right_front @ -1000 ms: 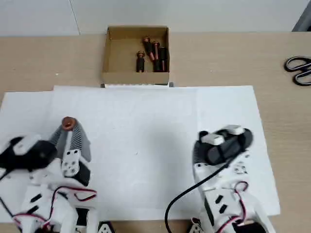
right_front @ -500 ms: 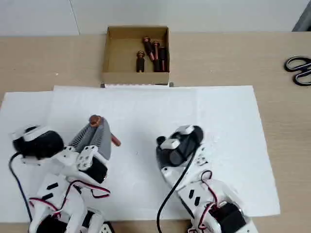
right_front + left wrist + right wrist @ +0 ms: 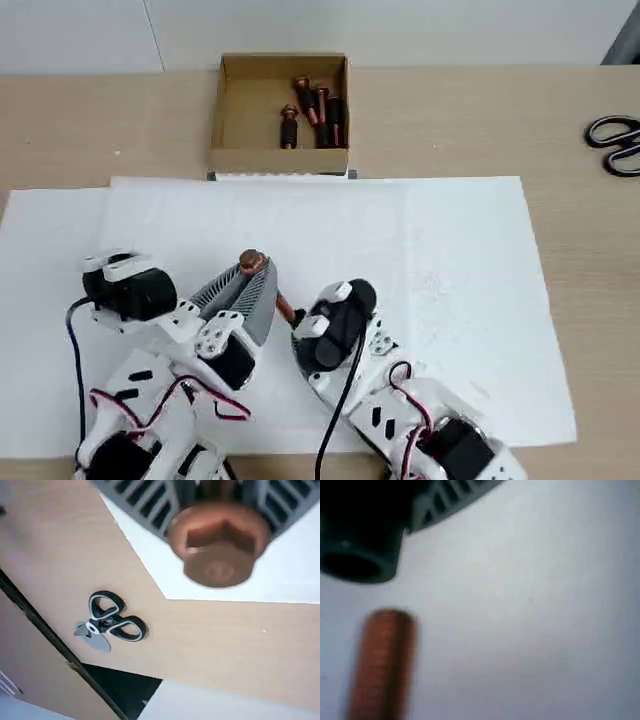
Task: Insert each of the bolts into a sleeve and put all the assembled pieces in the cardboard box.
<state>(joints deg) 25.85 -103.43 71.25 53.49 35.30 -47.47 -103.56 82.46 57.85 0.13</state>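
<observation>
My left gripper (image 3: 252, 274) is shut on a copper bolt (image 3: 253, 264), its hex head (image 3: 218, 545) sitting between the grey fingers (image 3: 150, 500). The threaded shank (image 3: 382, 665) points toward my right arm. My right gripper (image 3: 370, 520) holds a black sleeve (image 3: 357, 547), whose open end lies just off the shank's tip, with a small gap between them. In the high view the two meet near the sheet's middle, where the sleeve (image 3: 298, 319) shows under the right wrist. The cardboard box (image 3: 278, 160) stands at the back with several assembled pieces (image 3: 315, 110) inside.
A white paper sheet (image 3: 450, 230) covers the wooden table in front of the box. Scissors (image 3: 615, 143) lie at the far right edge of the table, also seen as scissors (image 3: 111, 622) in the left wrist view.
The left gripper carried the bolt to the right, toward the middle. The right arm swung left to meet it, bringing the sleeve close to the bolt's tip.
</observation>
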